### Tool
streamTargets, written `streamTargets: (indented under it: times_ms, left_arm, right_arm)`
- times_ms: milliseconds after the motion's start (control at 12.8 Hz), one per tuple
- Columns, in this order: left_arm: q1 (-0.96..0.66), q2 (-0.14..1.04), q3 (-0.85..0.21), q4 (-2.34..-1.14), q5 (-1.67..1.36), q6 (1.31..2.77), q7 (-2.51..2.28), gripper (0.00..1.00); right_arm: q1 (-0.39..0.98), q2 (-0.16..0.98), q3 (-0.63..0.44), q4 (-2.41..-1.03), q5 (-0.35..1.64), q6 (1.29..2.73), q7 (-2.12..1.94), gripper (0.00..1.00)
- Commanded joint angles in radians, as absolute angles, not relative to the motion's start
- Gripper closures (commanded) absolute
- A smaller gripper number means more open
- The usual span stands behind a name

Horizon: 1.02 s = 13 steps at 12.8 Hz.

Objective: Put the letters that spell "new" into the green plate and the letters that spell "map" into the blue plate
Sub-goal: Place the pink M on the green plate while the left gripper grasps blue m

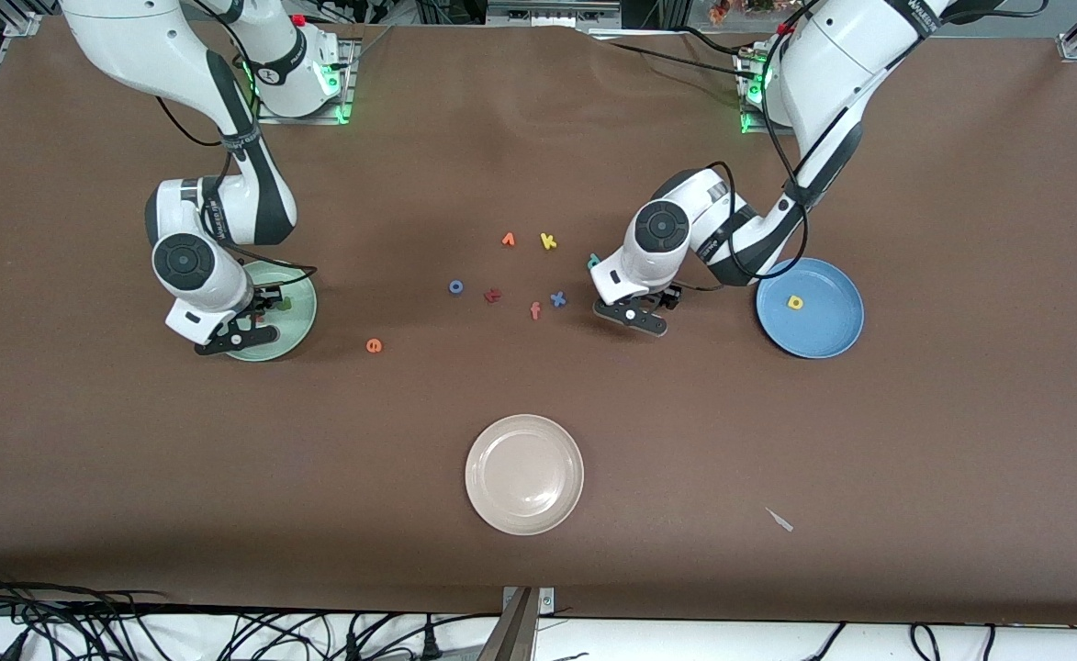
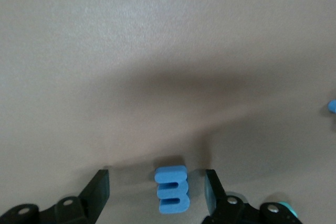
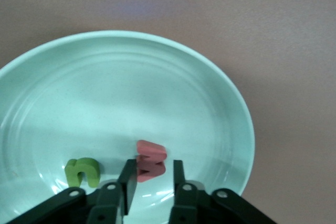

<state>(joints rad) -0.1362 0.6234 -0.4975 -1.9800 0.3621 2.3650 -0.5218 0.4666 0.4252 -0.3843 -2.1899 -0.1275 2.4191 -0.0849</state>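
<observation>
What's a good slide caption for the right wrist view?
Right gripper over the green plate, fingers around the pinkish-red w beside the green n.

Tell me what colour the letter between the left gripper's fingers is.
Blue: the m, best seen in the left wrist view.

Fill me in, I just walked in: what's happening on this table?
Two arms are sorting foam letters. The right pincer is over the green plate, fingers around the pinkish-red w beside the green n. The left pincer straddles the blue m on the table. The yellow a lies in the blue plate.
</observation>
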Motion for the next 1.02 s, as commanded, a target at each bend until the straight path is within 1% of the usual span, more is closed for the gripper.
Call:
streamTargets:
  times_ms: [0,156,235,313,391,469,548,626,704,861,939]
  left_arm:
    - [-0.141,0.618,-0.500,-1.973,0.400,2.336,-0.535,0.32]
    - [-0.141,0.618,-0.502,-1.973,0.396,2.336,-0.543,0.47]
    - [-0.141,0.617,-0.502,-1.971,0.391,2.336,-0.543,0.53]
    - [-0.141,0.618,-0.502,-1.970,0.391,2.336,-0.545,0.57]
    - [-0.143,0.620,-0.502,-1.967,0.391,2.336,-0.549,0.60]
    - [-0.143,0.621,-0.502,-1.965,0.391,2.338,-0.549,0.62]
    - [-0.143,0.623,-0.502,-1.965,0.391,2.338,-0.551,0.64]
    - [-0.143,0.623,-0.502,-1.965,0.391,2.336,-0.551,0.67]
    - [-0.141,0.623,-0.502,-1.965,0.391,2.336,-0.551,0.76]
    - [-0.126,0.617,-0.502,-1.964,0.391,2.336,-0.546,0.90]
    - [-0.109,0.612,-0.503,-1.962,0.388,2.323,-0.540,0.96]
  right_arm:
    - [0.457,0.379,-0.374,-2.177,-0.126,2.413,-0.101,0.01]
    - [0.460,0.373,-0.344,-2.091,-0.117,2.314,-0.086,0.02]
    - [0.462,0.379,-0.319,-2.033,-0.059,2.263,-0.060,0.02]
    - [0.465,0.388,-0.315,-1.990,0.036,2.237,-0.029,0.02]
    - [0.469,0.405,-0.313,-1.961,0.122,2.235,-0.017,0.05]
    - [0.479,0.431,-0.311,-1.936,0.180,2.237,-0.002,0.08]
    - [0.495,0.458,-0.311,-1.921,0.208,2.247,0.029,0.13]
    - [0.521,0.486,-0.310,-1.907,0.213,2.267,0.084,0.15]
    - [0.540,0.503,-0.308,-1.908,0.213,2.302,0.148,0.16]
    - [0.596,0.543,-0.308,-1.908,0.213,2.370,0.248,0.16]
    - [0.630,0.558,-0.308,-1.908,0.213,2.396,0.317,0.16]
